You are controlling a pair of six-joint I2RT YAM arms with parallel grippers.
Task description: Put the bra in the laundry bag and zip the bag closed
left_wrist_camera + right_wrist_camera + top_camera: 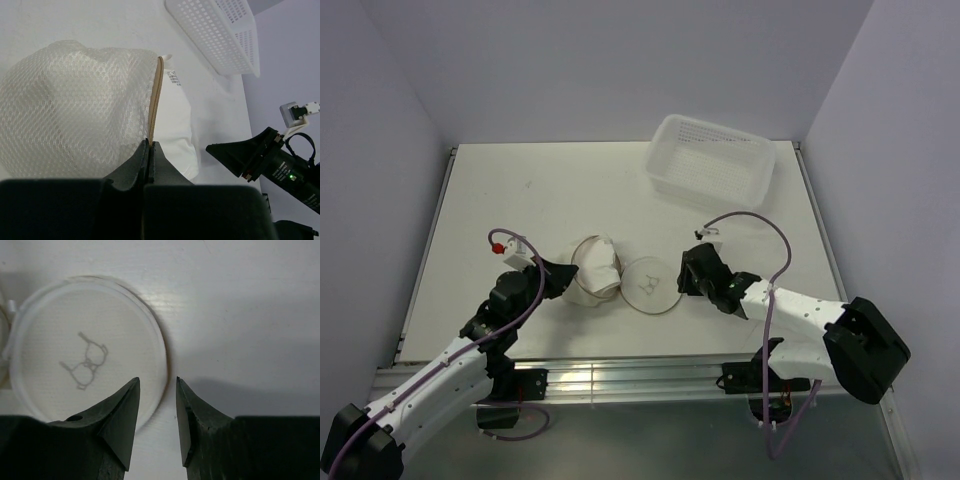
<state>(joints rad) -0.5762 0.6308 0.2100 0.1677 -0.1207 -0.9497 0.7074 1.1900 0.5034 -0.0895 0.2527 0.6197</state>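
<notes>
The left arm is reaching in from the near left, and the left fingers (150, 150) are pressing together on the beige zip rim (156, 95) of the laundry bag (594, 270), pinning that edge in place. The bag is sitting on the desk (520, 200) just right of those fingers, its mesh wall bulging. A denser white shape is showing uncovered in the bag's open mouth, which I am taking to be the bra (57, 92) lying inside; how fully it is tucked in I cannot tell.

Just right of the bag, the round lid (650, 287) with the small bra drawing is lying flat on the desk, hinged open, so the bag is not yet zipped.

Further right, the right fingers (684, 273) are hovering low at the lid's far edge. In the right wrist view they are standing apart, with the lid's rim passing under the gap between the tips and nothing clamped.

The coming move seems to turn on this: the lid is lying to the left of the right fingers, between them and the bag's mouth, so it would need to be gripped by the rim and folded leftward over the opening. The right arm is the nearer one to it, while the left one is busy anchoring the bag.

The white plastic basket (712, 165) is resting well apart at the back right.
</notes>
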